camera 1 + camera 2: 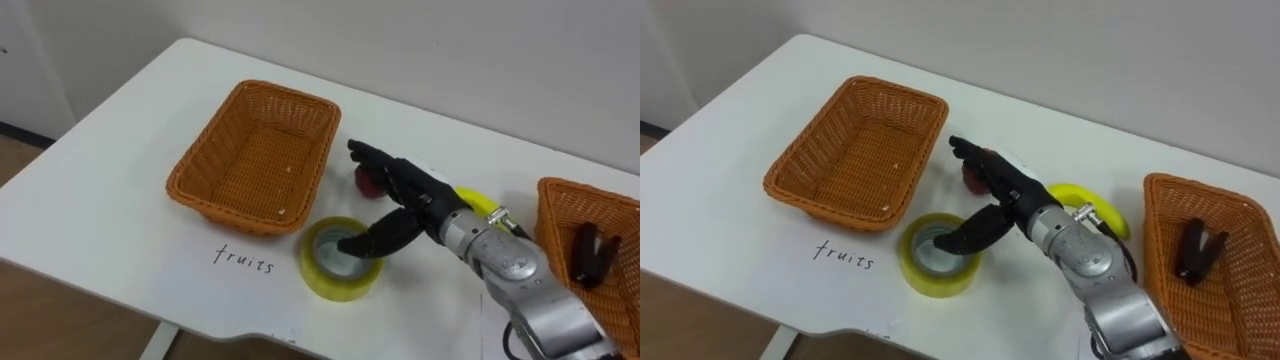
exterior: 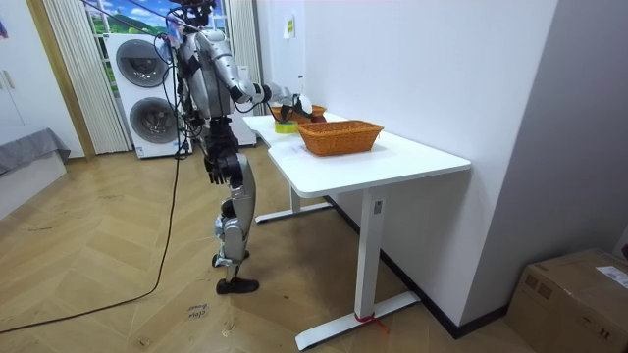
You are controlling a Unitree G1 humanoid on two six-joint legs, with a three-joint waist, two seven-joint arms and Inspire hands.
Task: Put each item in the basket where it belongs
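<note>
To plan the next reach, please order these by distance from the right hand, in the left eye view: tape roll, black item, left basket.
1. yellow tape roll, under the right hand, thumb above its ring.
2. left basket, left of the fingertips.
3. black item, inside the right basket, far right.

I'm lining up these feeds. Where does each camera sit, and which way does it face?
Left eye view: on the head, looking down at the table; the right hand and forearm reach over the tape.
Right eye view: beside it, same downward look, same hand and forearm.
Room view: out in the room, looking along the table; whole robot stands at its far end, left hand hanging.
Shared: all three show the table, the fruit basket and the other basket.
</note>
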